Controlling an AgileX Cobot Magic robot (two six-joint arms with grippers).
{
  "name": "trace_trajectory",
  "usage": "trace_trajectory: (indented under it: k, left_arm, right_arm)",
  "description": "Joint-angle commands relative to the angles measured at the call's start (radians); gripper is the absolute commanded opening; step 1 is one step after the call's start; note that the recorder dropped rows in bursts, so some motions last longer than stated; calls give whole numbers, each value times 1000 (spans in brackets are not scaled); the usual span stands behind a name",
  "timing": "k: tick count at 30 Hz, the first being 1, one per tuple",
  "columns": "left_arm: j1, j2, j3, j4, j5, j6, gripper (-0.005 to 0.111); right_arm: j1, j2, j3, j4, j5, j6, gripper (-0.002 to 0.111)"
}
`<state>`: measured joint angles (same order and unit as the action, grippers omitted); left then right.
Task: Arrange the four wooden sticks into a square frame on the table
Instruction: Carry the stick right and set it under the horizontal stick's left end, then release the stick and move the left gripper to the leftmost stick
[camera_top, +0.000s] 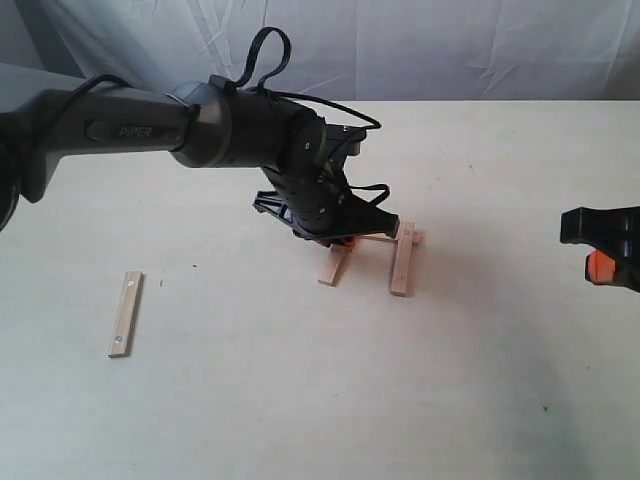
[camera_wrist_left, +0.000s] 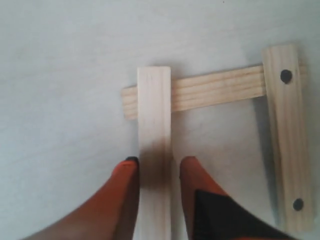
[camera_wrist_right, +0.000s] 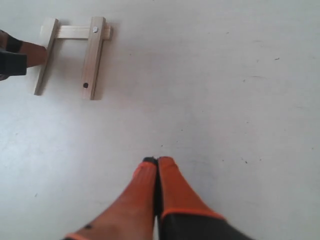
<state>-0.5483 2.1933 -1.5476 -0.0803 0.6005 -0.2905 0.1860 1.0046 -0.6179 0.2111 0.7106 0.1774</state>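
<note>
Three sides of the frame (camera_top: 403, 260) are laid around the middle of the table (camera_top: 300, 420), well in from every edge. A cross stick (camera_wrist_left: 215, 89) carries a holed stick (camera_wrist_left: 287, 140) over one end and a plain stick (camera_wrist_left: 154, 110) over the other. The left gripper (camera_wrist_left: 157, 162) straddles the plain stick, its fingers close beside it; whether they press it cannot be told. The fourth stick (camera_top: 126, 314) lies alone toward the left edge. The right gripper (camera_wrist_right: 157, 164) hangs pinched together and empty near the right edge.
</note>
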Motion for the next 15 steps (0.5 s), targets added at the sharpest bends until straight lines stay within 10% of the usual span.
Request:
trace_trajectory:
  k: [1,15]
  left_arm:
    - [-2,-15,-5,4,18,-5,31]
    - [10,-271,44,303,267,-115,0]
  right_arm:
    - [-5,0,2,-8,-19,-1,0]
    - [-5,0,2,-8,-17,1,0]
